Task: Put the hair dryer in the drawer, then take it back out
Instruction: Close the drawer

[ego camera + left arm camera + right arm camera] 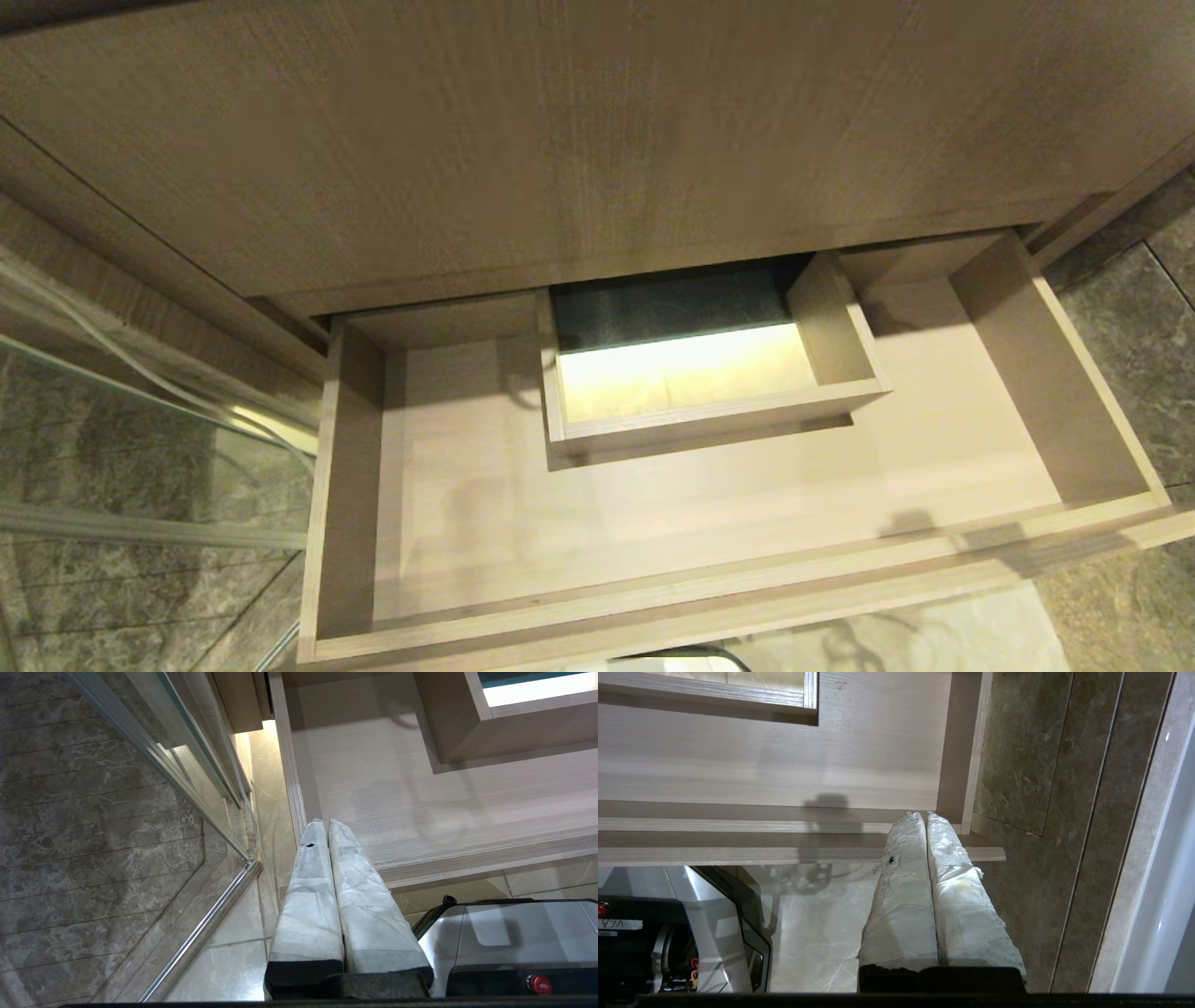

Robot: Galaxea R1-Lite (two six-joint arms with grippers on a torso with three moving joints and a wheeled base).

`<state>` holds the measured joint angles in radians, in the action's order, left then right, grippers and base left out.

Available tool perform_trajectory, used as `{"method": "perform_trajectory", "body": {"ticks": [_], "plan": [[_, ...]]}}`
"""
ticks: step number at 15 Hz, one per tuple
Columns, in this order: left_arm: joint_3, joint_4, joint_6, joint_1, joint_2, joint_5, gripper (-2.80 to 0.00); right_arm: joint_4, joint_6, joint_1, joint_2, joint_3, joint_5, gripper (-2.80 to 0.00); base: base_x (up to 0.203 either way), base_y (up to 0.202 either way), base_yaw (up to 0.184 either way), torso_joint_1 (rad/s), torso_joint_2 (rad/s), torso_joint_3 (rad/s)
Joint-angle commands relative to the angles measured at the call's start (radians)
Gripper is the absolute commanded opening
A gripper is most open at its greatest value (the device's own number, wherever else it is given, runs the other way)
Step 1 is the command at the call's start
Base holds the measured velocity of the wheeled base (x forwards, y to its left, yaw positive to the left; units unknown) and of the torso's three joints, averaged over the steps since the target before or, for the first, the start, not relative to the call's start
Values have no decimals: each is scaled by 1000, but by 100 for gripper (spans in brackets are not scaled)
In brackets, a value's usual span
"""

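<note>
The drawer (728, 597) stands pulled out, a wide shallow light wood box with a boxed cut-out (709, 415) in its middle, and nothing lies on its floor. The hair dryer is out of view. Neither arm shows in the head view. My left gripper (325, 822) is shut and empty, hovering by the drawer's (420, 858) front left corner. Over the front right corner of the drawer (831, 851) my right gripper (924, 814) is shut too, with its white-wrapped fingers (906, 896) pressed together and nothing between them.
A tall plain wood-grain panel (560, 140) rises behind the drawer. A glass partition with a metal rail (205, 919) stands on the left, and dark marble wall tiles (1041, 765) on the right. My grey base (514, 933) sits on the pale floor tiles before the drawer.
</note>
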<state>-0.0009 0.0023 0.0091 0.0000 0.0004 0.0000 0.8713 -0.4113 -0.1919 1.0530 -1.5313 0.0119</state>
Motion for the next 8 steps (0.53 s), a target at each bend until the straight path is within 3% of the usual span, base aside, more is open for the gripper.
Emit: {"method": "perform_trajectory", "body": {"ticks": [1,8], "plan": [[-1,1,0,0,0,0,-280,7,-3,0,3,0,2,-280,0,0,0,0,0,0],[-1,-1,0,0,0,0,-280,8,-3,0,-4,6,2,-280,0,0,0,0,0,0]]}}
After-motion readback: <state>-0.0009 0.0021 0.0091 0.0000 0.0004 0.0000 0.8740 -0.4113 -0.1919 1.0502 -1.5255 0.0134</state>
